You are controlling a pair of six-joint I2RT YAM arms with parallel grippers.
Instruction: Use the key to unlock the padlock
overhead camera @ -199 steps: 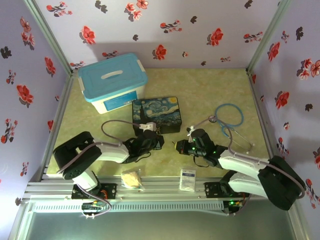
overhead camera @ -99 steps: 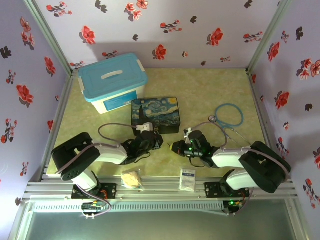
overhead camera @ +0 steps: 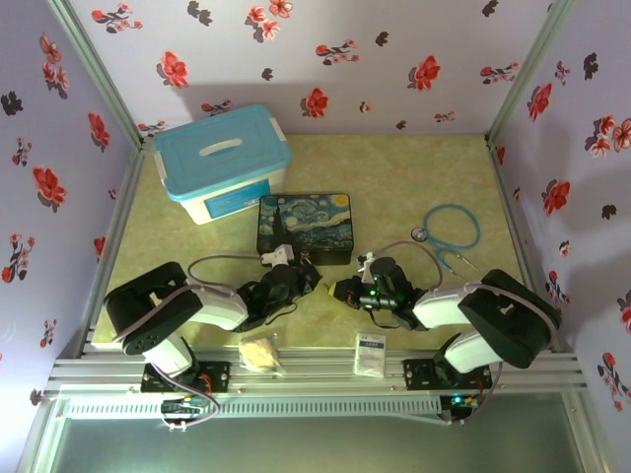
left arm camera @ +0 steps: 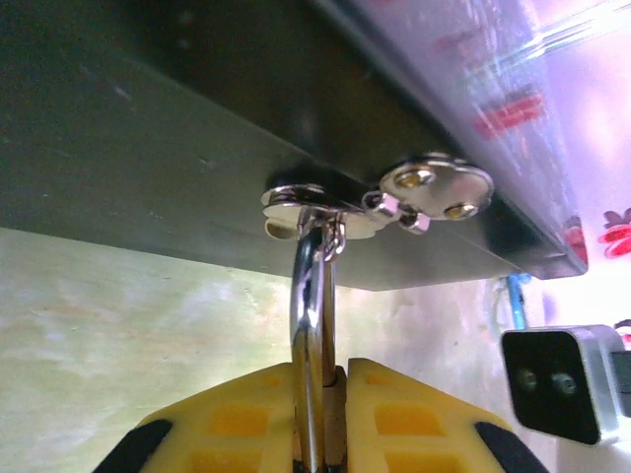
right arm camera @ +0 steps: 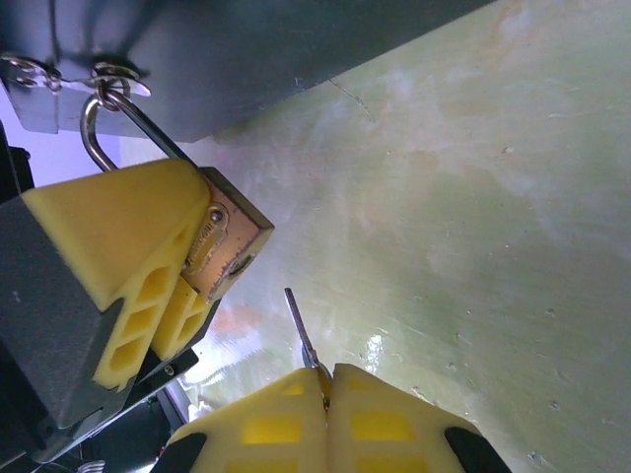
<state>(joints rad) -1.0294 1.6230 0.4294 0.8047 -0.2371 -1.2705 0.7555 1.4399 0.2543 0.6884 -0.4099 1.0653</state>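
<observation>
The padlock's brass body (right arm camera: 229,241) is clamped between the yellow fingers (right arm camera: 118,236) of my left gripper (left arm camera: 335,379). Its silver shackle (left arm camera: 308,325) runs up through the hasp (left arm camera: 315,202) of the dark painted tin (overhead camera: 304,225). My right gripper (right arm camera: 328,379) is shut on the key (right arm camera: 299,325), whose thin grey blade sticks out toward the padlock's underside. A short gap separates the key's tip from the lock. From above, the left gripper (overhead camera: 296,281) and the right gripper (overhead camera: 340,289) face each other just in front of the tin.
A white box with a blue lid (overhead camera: 222,163) stands at the back left. A blue stethoscope (overhead camera: 452,232) lies to the right. A white packet (overhead camera: 370,353) and a crumpled tan item (overhead camera: 259,352) rest near the front rail.
My right gripper has moved left with the key, closing on the padlock. The left gripper has barely moved, still gripping the lock.
</observation>
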